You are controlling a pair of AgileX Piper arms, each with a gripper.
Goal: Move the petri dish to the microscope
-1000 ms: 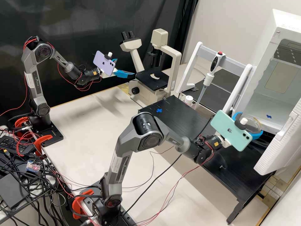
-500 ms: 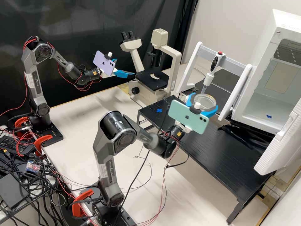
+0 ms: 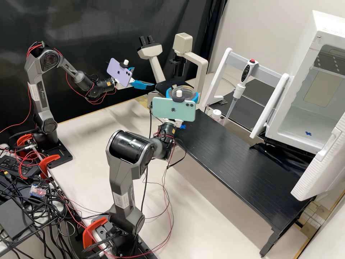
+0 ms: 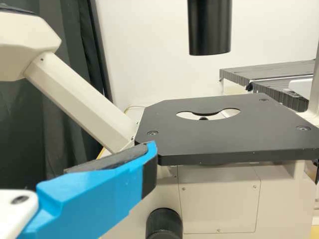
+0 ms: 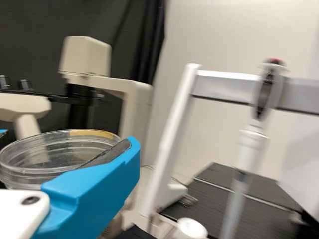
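Note:
In the high view, my right gripper [image 3: 182, 95] is shut on the clear round petri dish [image 3: 184, 88], held roughly level in front of the microscope [image 3: 202, 68] and overlapping its black stage [image 3: 166, 85]. The right wrist view shows the dish [image 5: 55, 153] against a blue finger of the right gripper [image 5: 130, 149]. My left gripper [image 3: 144, 77] stands open and empty to the left of the stage. In the left wrist view, one finger of the left gripper [image 4: 148, 152] is beside the corner of the bare stage [image 4: 219, 142], which has a round opening.
A black raised shelf [image 3: 233, 154] runs from the microscope toward the open white incubator [image 3: 309, 118]. Behind the shelf, a pipette [image 3: 238, 90] hangs on a white rack [image 3: 219, 75], near a small white-capped bottle [image 3: 216, 114].
From beside the incubator, my right gripper has swung left across the shelf to the microscope, carrying the petri dish. The left arm has kept still.

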